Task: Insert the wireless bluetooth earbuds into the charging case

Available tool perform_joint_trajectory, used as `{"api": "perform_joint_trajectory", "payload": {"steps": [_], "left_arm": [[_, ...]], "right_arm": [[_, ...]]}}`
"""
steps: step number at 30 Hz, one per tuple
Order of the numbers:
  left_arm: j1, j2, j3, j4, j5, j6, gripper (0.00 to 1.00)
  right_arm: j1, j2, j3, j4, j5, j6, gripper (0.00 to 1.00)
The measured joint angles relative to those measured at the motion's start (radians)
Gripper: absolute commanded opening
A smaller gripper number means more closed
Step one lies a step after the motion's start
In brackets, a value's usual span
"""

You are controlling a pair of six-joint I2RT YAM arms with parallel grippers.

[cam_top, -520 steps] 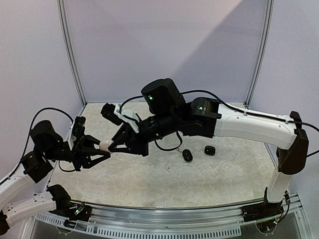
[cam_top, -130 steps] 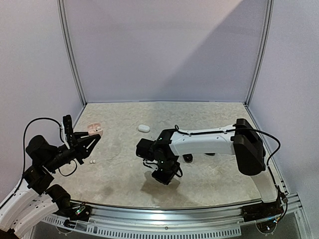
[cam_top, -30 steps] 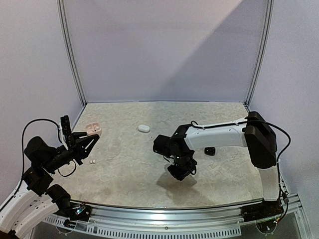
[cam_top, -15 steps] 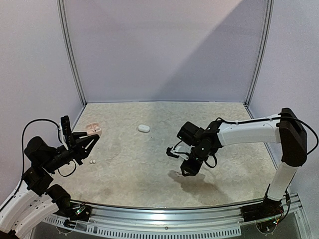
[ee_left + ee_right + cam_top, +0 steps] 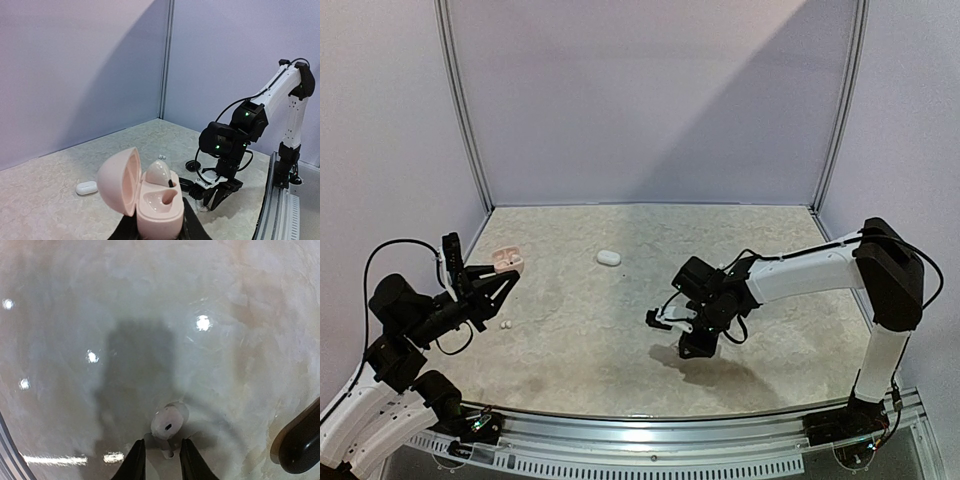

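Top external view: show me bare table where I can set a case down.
Free: the middle, between the white case and the front rail; also the far strip along the back wall. Crowded: by the left gripper with its pink case, and under the right gripper.

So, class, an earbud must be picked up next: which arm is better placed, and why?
The right. Its hand is low over the table, with a white earbud at the tips of its open fingers. The left hand is shut on the open pink case, so it is busy.
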Motion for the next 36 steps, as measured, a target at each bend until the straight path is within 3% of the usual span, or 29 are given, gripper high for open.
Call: {"api": "perform_joint_trajectory", "payload": {"steps": [7,19,26,36], "left_arm": [[0.000,0.001,0.000,-0.001,0.000,0.001,0.00],[0.000,0.001,-0.007,0.000,0.000,0.000,0.00],[0.000,0.001,-0.007,0.000,0.000,0.000,0.00],[0.002,-0.002,-0.009,0.000,0.000,0.000,0.00]], "right_arm": [[0.000,0.005,0.000,0.020,0.001,0.016,0.08],[0.003,0.024,0.026,0.005,-0.033,0.140,0.00],[0.009,0.027,0.021,0.135,-0.195,0.459,0.00],[0.002,0.027,-0.227,0.608,-0.381,1.053,0.00]]}}
